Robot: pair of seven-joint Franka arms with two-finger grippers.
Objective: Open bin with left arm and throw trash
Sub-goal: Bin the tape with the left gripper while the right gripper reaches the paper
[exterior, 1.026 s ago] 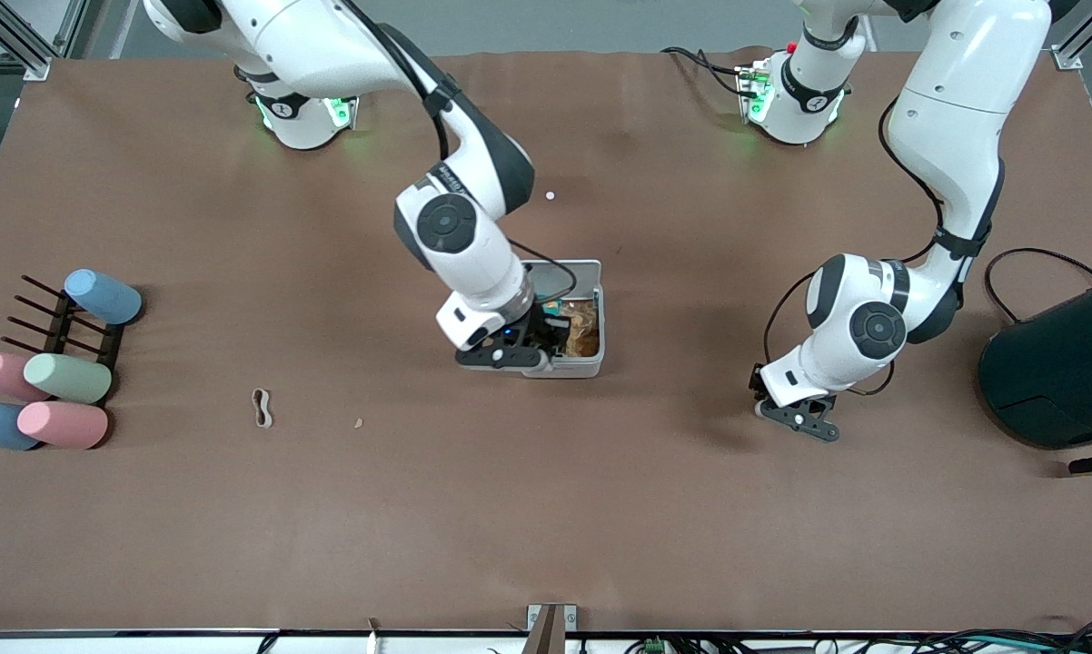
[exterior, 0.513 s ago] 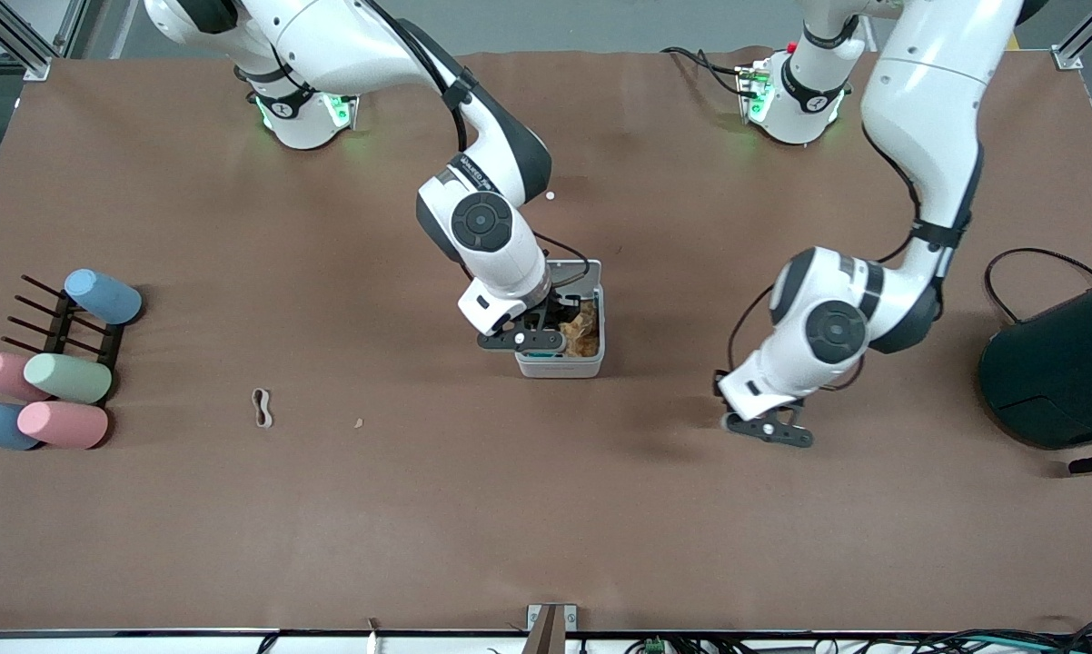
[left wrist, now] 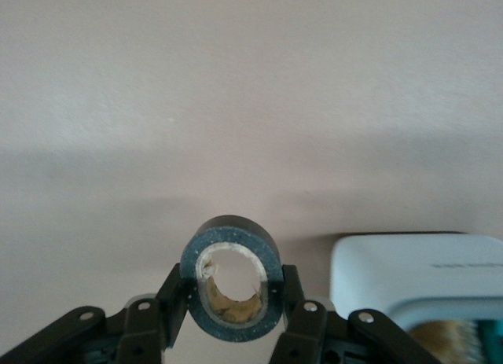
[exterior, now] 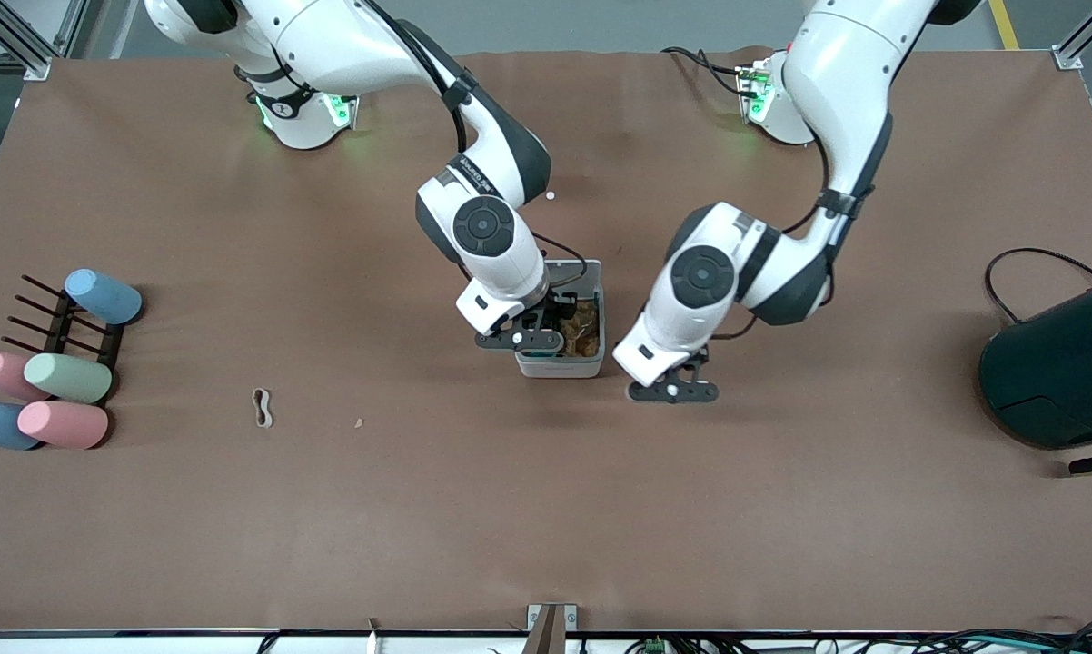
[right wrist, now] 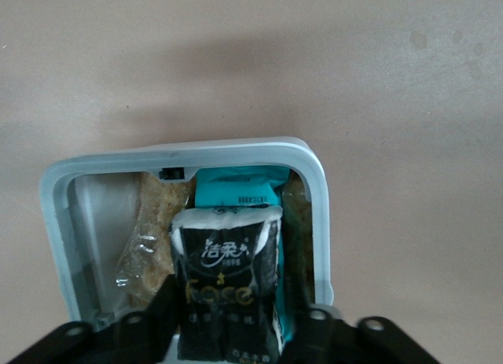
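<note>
Right gripper (exterior: 539, 342): over the open bin, fingers opening, the black foil packet (right wrist: 226, 289) let go; the packet is below the fingers, white-edged top toward the bin's inside
Right gripper, wrist view (right wrist: 228, 326): black fingers (right wrist: 308, 326) open above the packet, white lettering on its face
Left gripper (exterior: 674, 391): over bare table just beside the bin, toward the left arm's end of the table
Left gripper, wrist view (left wrist: 233, 317): fingers closed on the black tape ring (left wrist: 230, 277), one pad on each side of the ring; the hole faces the camera, pale inner core visible
Bin (exterior: 564, 365): small white square box near the table's middle, open at the top
Bin, right wrist view (right wrist: 318, 199): rounded white rim seen from above; inside, crinkled tan-brown wrappers (right wrist: 153, 242) and a teal packet (right wrist: 236, 191)
Bin, left wrist view (left wrist: 393, 273): one white corner shows beside the held ring
Rubber band (exterior: 262, 408): tan figure-eight, flat on the table, well apart from the bin, toward the right arm's end
Small tan scrap (exterior: 358, 422): on the table between the rubber band and the bin
Pastel cylinders (exterior: 64, 400): lying at the right arm's end of the table, by a dark rack (exterior: 55, 327)
Dark teal round bin (exterior: 1059, 368): at the left arm's end of the table
Table cover (exterior: 546, 527): brown, matte
</note>
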